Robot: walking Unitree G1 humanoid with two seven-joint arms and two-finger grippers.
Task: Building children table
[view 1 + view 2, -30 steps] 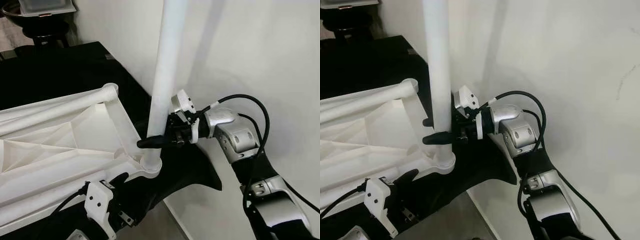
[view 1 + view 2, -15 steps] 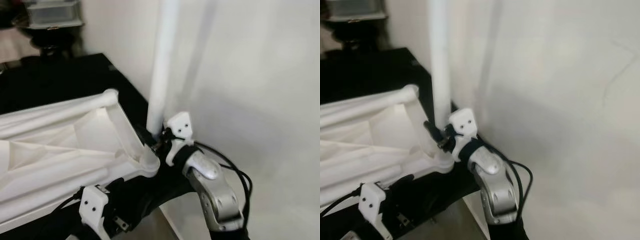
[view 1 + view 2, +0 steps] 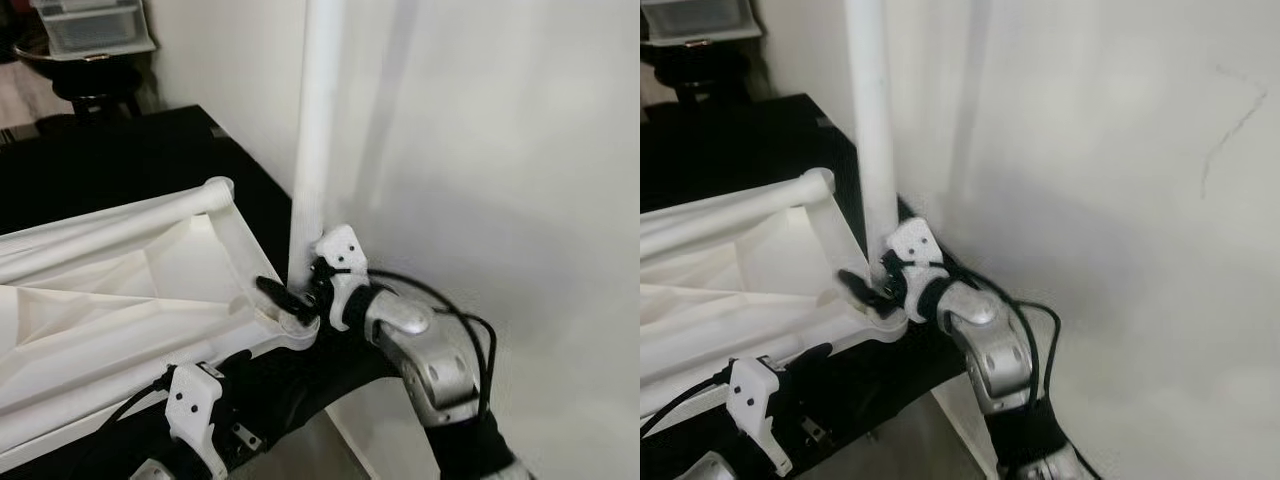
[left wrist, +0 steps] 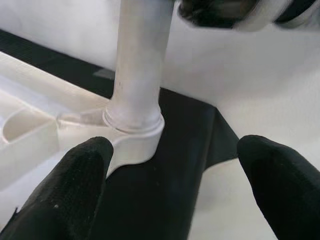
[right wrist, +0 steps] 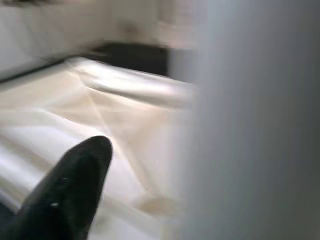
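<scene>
The white table top (image 3: 110, 290) lies upside down on a black surface, ribbed underside up. A white table leg (image 3: 318, 130) stands upright in the corner socket (image 3: 297, 328) nearest the wall. My right gripper (image 3: 288, 295) straddles the foot of that leg just above the socket, open; one black finger (image 3: 272, 292) crosses in front and the other is hidden behind the leg. In the right wrist view the leg (image 5: 255, 120) stands apart from the one finger (image 5: 75, 185). My left gripper (image 4: 175, 165) hangs open below the table top's near edge, facing the socket (image 4: 135, 137).
A white wall (image 3: 480, 150) rises directly behind the leg. The black surface (image 3: 120, 150) ends just right of the socket. A dark stand with a clear box (image 3: 90, 25) sits far back left. The table top's far corner socket (image 3: 218, 188) lies left of the leg.
My right arm has swung down and turned, sliding its gripper down the leg to just above the socket. The camera shifted slightly. The left gripper stayed put.
</scene>
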